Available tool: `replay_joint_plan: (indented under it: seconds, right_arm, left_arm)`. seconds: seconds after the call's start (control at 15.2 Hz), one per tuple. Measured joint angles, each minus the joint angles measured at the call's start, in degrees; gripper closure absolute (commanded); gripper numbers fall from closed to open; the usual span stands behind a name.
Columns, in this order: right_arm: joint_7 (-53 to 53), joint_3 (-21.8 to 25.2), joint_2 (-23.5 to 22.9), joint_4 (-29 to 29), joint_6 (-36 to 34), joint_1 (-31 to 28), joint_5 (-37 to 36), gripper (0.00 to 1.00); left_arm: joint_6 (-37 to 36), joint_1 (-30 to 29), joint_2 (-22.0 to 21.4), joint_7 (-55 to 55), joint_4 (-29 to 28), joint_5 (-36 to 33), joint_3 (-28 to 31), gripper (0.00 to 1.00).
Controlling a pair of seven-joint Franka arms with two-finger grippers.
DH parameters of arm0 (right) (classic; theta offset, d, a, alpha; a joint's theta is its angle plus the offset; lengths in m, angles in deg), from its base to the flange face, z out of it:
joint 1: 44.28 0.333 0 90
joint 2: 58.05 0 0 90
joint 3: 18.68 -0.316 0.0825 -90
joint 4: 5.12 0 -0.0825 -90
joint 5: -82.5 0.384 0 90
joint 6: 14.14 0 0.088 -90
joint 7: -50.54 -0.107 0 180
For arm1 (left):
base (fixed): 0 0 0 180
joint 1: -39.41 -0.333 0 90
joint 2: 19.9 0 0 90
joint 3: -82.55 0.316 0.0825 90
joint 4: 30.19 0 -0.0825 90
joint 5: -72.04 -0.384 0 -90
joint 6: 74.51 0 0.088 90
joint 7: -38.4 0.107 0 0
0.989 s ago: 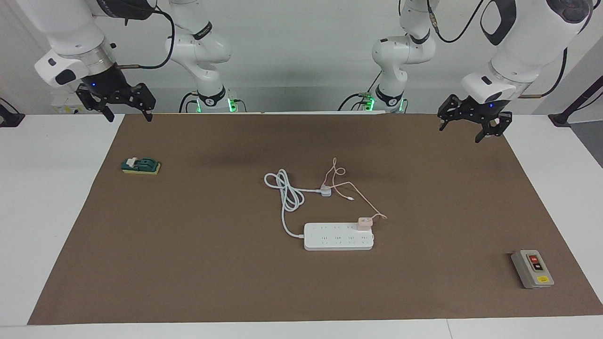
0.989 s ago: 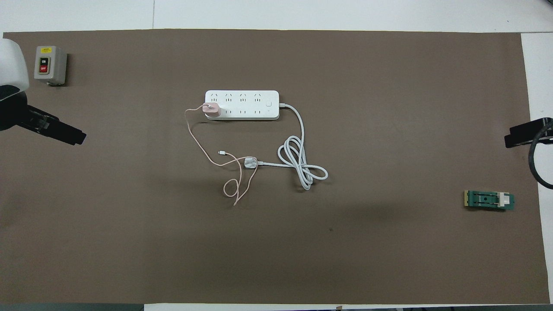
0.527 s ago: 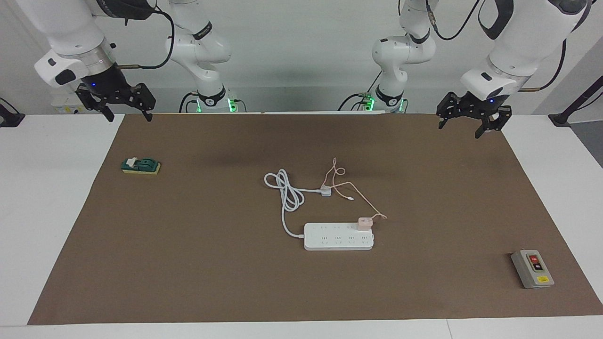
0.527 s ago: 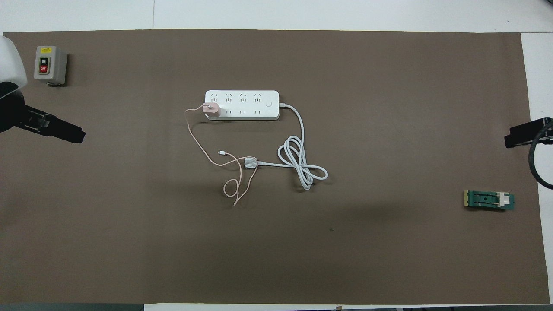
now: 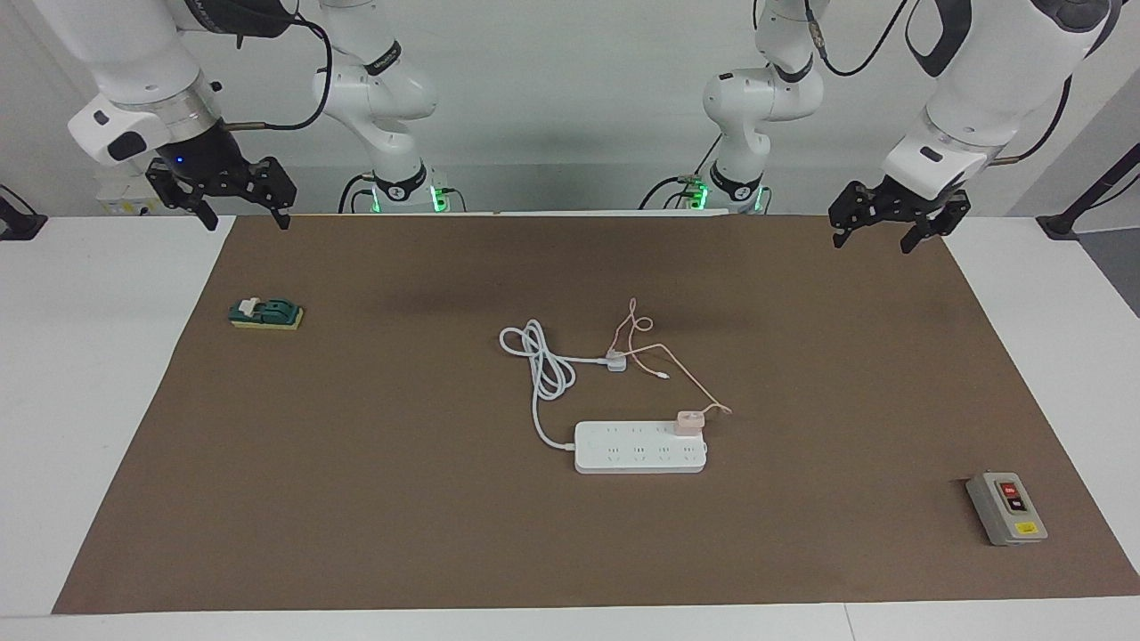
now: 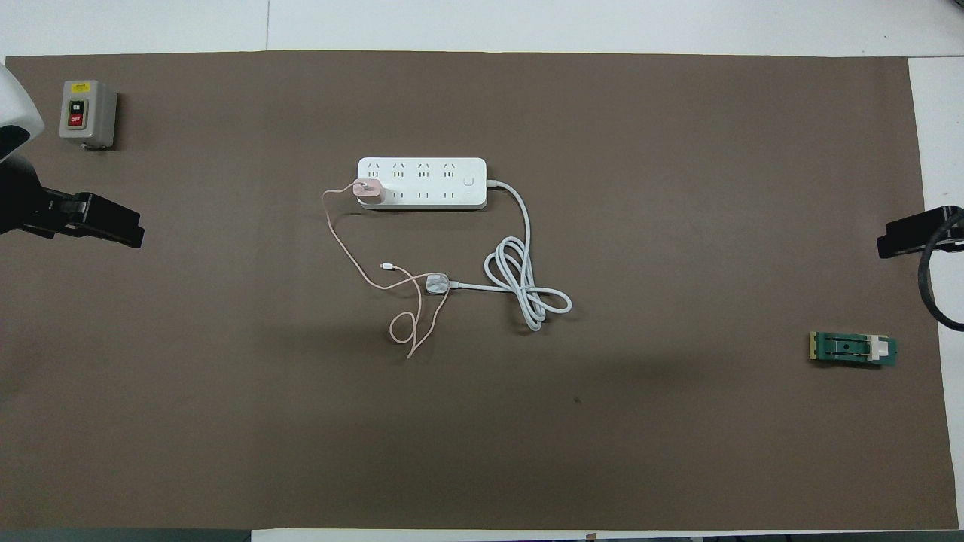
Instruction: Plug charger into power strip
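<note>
Your left gripper [image 5: 875,236] has climbed a little and swung since a second ago; it hangs over the mat at the left arm's end, about midway between front and back, fingers spread wide and holding nothing. In the overhead view it shows as a dark shape at the frame edge [image 6: 94,226].

Your right gripper [image 5: 242,212] hasn't shifted: over the middle of the mat's edge at the right arm's end, fingers also spread wide, empty. That arm waits.

Both grippers are well apart from the charger [image 5: 690,419], which is mid-table, between the two arms. It stands upright, seated in the power strip [image 5: 639,447], at the end socket toward the left arm, in the row nearer the robots. Same spot as before.

The pink cable [image 5: 677,369] trails from the charger toward the robots and crosses the white plug [image 5: 614,361], whose white cord [image 5: 543,365] loops and runs back to the strip.

The grey switch box [image 5: 1006,507] sits at the left arm's end. The green block [image 5: 266,313] sits near the right gripper, just below it on the mat.
</note>
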Motion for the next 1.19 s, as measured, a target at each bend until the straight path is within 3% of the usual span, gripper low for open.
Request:
replay_joint_plan:
  seconds: [0.86,1.19]
  right_arm:
    - [0.0,0.0,0.0,0.0,0.0,0.0,0.0,0.0]
    - [0.0,0.0,0.0,0.0,0.0,0.0,0.0,0.0]
  left_arm:
    - [2.7,-1.3,4.0,-6.8,-0.2,0.3,0.4,0.0]
    - [2.5,-1.4,1.5,-7.4,-1.8,0.3,-0.6,0.0]
